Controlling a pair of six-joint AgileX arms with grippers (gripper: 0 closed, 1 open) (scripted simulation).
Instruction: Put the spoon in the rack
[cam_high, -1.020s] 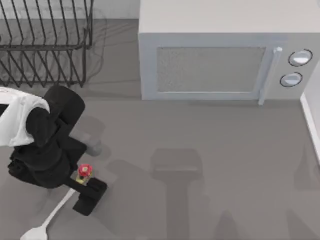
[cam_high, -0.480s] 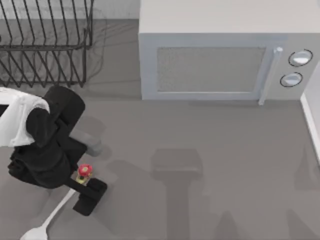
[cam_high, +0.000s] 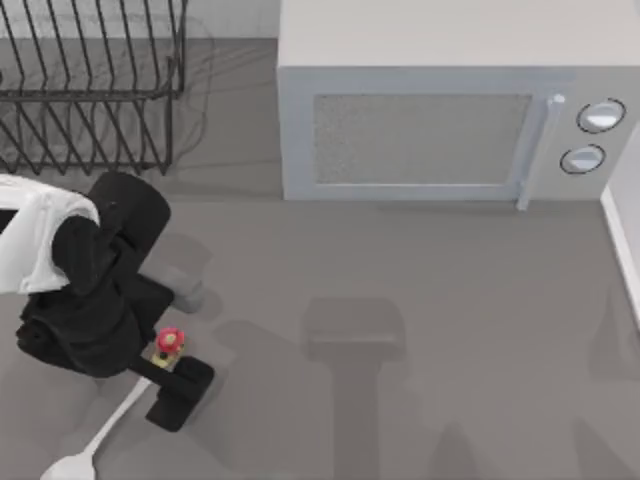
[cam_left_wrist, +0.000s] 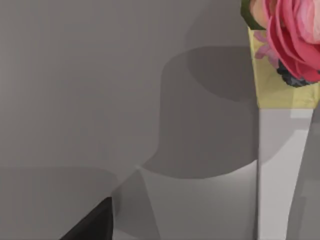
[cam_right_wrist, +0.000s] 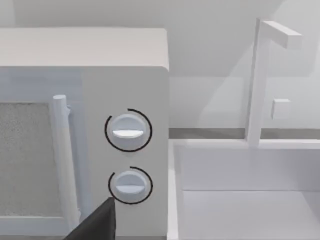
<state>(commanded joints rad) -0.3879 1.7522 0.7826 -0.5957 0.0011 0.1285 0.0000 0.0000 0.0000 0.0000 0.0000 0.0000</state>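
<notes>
Top view: the left gripper, matte black, sits low at the table's front left, over the spoon's thin white handle near its red-and-yellow knob; whether its fingers clasp the handle I cannot tell. The oval bowl lies at the front edge. The rack of thin black wire stands back left, beside the boxy grey microwave.

Left wrist view: the knob looks petalled, the handle flat and smooth.

Right wrist view: the microwave's two round dials.
</notes>
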